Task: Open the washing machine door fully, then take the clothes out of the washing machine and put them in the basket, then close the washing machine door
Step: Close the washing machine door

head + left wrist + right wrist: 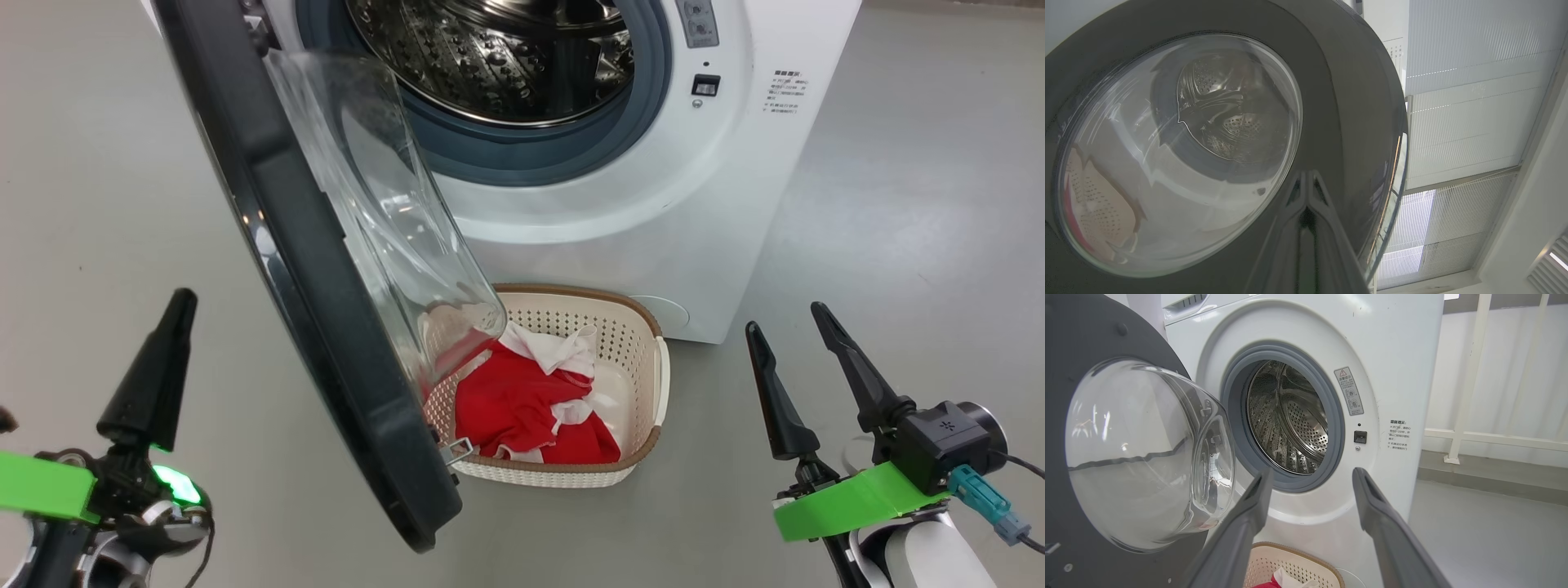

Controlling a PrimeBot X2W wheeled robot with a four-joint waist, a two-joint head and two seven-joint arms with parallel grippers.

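The washing machine [653, 204] stands at the top, its steel drum [506, 57] showing no garments. The washing machine door [310, 269] swings out toward me, its black rim edge-on and its glass bowl facing the machine. Below it, the basket [629, 335] on the floor holds the red and white clothes [514, 400]. My left gripper [184, 298] is shut and empty, left of the door's outer face; in the left wrist view its tips [1306, 175] point at the door's black rim [1339, 102]. My right gripper [784, 318] is open and empty, right of the basket.
Grey floor [898, 204] spreads on both sides of the machine. In the right wrist view my right gripper [1312, 473] frames the machine's front [1396, 375], with the door [1086, 335] at left, the basket [1298, 561] below and a white railing [1470, 375] at right.
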